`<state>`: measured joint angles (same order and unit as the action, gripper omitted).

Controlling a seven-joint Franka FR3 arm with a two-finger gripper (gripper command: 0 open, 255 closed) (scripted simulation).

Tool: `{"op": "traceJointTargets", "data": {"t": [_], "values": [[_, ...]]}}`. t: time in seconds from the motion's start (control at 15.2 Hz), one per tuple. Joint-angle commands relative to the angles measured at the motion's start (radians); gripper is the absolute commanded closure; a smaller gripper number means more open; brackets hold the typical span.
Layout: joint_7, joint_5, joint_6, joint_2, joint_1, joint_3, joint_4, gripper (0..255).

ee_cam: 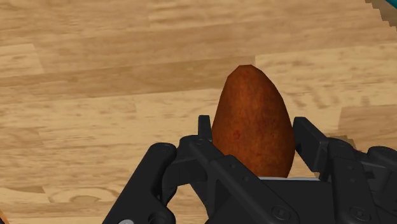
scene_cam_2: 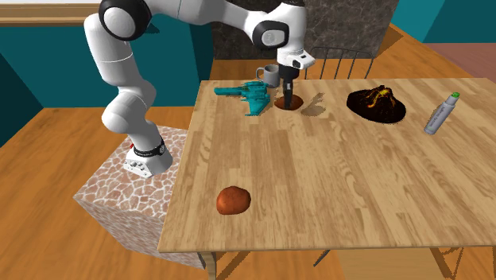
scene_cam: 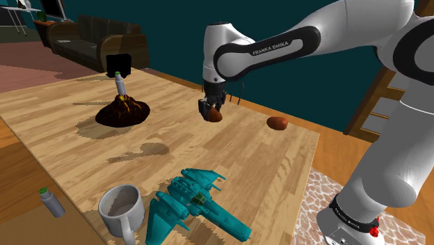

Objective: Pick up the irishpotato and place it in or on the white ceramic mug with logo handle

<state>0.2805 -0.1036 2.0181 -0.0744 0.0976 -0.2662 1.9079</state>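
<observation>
While the black gripper (scene_cam: 211, 109) clamps the brown potato (ee_cam: 253, 121) above the wooden table (scene_cam: 229, 156), the carry appears under way; next, judging by the layout, comes lowering it into the white mug (scene_cam: 119, 210).

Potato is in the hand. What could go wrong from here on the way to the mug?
1. The hand clasps only the wider end of the potato. Most of it juts out beyond the grip, so it might pivot or slip in transit.
2. The teal toy jet lies right beside the mug, so a low approach could clip it.
</observation>
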Motion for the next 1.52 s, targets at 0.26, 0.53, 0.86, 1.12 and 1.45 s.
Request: {"op": "traceJointTargets", "data": {"t": [0.26,0.53,0.86,1.12,1.45], "values": [[-0.007,0.007,-0.078,0.015,0.001,-0.002,-0.064,255],[0.064,0.001,-0.093,0.007,0.039,-0.034,-0.080,255],[0.186,-0.018,-0.114,-0.026,0.104,-0.087,-0.121,255],[0.285,-0.041,-0.137,-0.072,0.161,-0.127,-0.177,255],[0.407,-0.082,-0.177,-0.153,0.242,-0.169,-0.277,255]]}}
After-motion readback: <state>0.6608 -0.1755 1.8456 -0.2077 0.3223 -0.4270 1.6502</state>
